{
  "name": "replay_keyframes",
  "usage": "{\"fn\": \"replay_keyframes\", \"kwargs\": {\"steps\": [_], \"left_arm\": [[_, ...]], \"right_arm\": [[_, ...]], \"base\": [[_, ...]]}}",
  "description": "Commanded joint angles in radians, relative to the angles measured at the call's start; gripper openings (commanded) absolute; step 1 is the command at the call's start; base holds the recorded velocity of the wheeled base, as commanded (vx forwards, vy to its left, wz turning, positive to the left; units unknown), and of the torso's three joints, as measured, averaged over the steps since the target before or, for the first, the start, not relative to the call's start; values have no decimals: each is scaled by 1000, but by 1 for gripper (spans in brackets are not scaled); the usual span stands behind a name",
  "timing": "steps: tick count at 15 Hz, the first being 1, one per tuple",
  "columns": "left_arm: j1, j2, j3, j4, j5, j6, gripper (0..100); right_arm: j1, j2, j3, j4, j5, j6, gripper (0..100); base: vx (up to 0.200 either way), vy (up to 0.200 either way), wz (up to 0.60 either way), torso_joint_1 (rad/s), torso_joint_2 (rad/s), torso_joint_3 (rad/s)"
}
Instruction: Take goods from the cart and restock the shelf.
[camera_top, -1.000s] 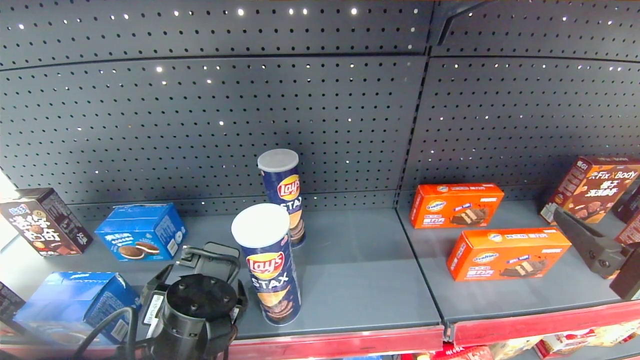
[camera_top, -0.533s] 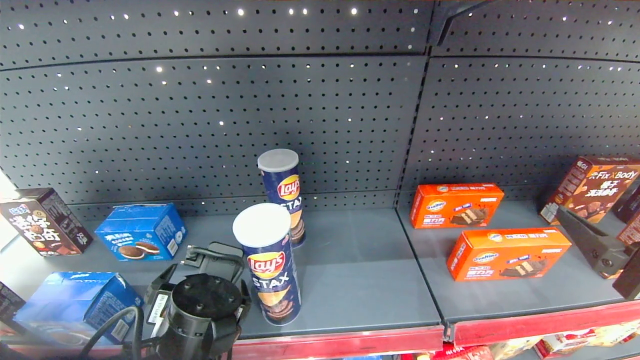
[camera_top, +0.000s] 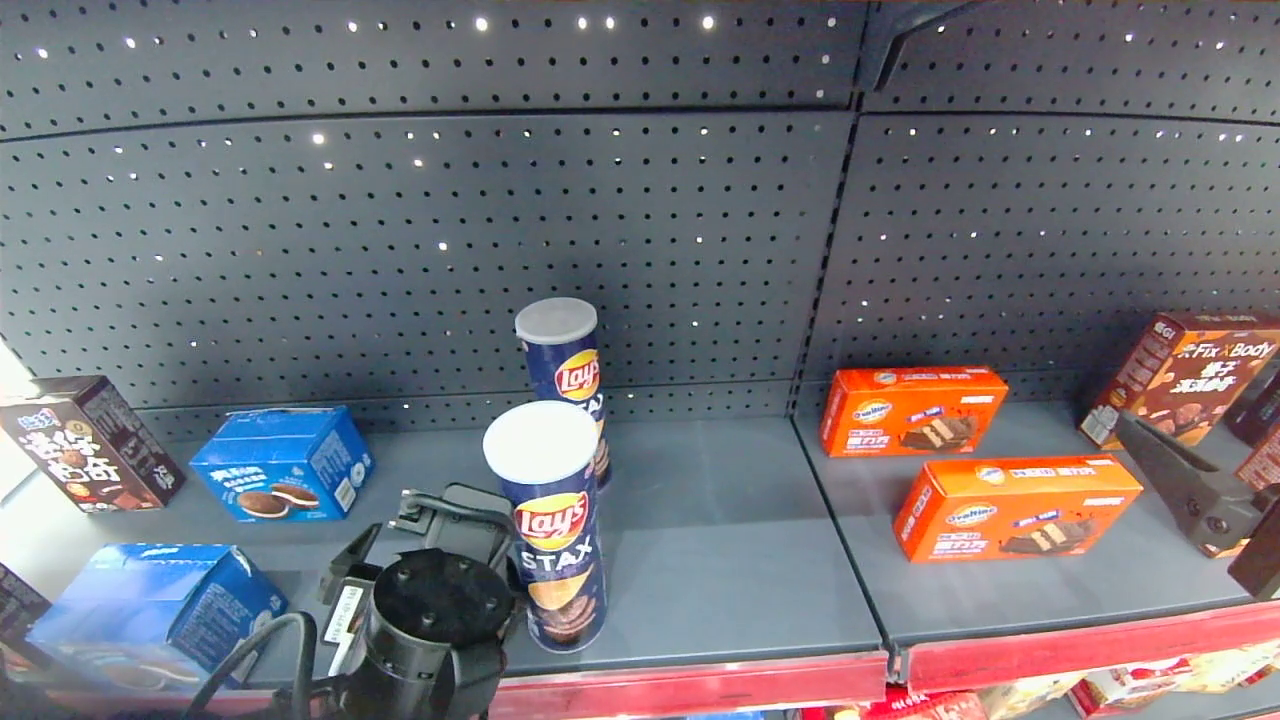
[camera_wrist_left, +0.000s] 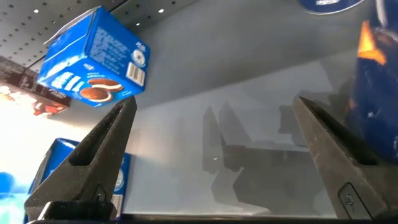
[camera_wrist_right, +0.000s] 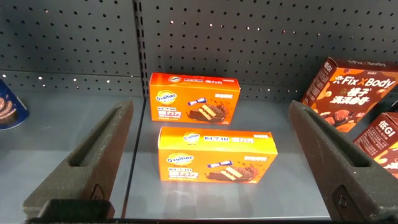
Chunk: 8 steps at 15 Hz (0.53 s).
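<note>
Two dark blue chip cans stand on the grey shelf (camera_top: 720, 540): the front can (camera_top: 555, 525) near the shelf edge and the back can (camera_top: 565, 375) by the pegboard. My left gripper (camera_wrist_left: 214, 106) is low over the shelf just left of the front can (camera_wrist_left: 373, 93), open, with nothing between its fingers; the can is outside one finger (camera_wrist_left: 323, 143). The left arm's wrist (camera_top: 430, 620) is at the shelf's front edge. My right gripper (camera_wrist_right: 211, 107) is open and empty at the far right, facing two orange boxes (camera_wrist_right: 214, 155); one finger (camera_top: 1185, 485) shows in the head view.
Blue cookie boxes (camera_top: 285, 462) (camera_top: 150, 605) and a dark box (camera_top: 90, 440) sit on the shelf's left part. Orange boxes (camera_top: 1015, 505) (camera_top: 910, 408) and brown boxes (camera_top: 1190, 375) fill the right bay. Bare shelf lies right of the cans.
My left arm has moved to the right along the shelf front, and the front can has shifted a little to the right with it. The right gripper has stayed still.
</note>
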Motion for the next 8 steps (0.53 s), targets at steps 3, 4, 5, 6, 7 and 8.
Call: {"fn": "replay_keyframes", "kwargs": {"steps": [3, 4, 5, 6, 7, 8], "left_arm": [[-7, 12, -5, -1, 3, -2, 100], [-6, 11, -5, -1, 3, -2, 100], [-6, 11, -5, -1, 3, -2, 100], [-7, 12, -5, -1, 3, -2, 100], [-9, 14, -7, -1, 1, -2, 100], [-13, 14, -7, -1, 1, -2, 100]], "right_arm": [[0, -3, 1, -1, 0, 0, 100], [0, -3, 1, 1, 0, 0, 100], [0, -3, 1, -1, 0, 0, 100], [0, -3, 1, 1, 0, 0, 100], [0, -3, 1, 1, 0, 0, 100], [0, -3, 1, -1, 0, 0, 100]], "base": [[0, 0, 0, 0, 0, 0], [0, 0, 0, 0, 0, 0], [0, 0, 0, 0, 0, 0], [0, 0, 0, 0, 0, 0], [0, 0, 0, 0, 0, 0], [0, 0, 0, 0, 0, 0]]}}
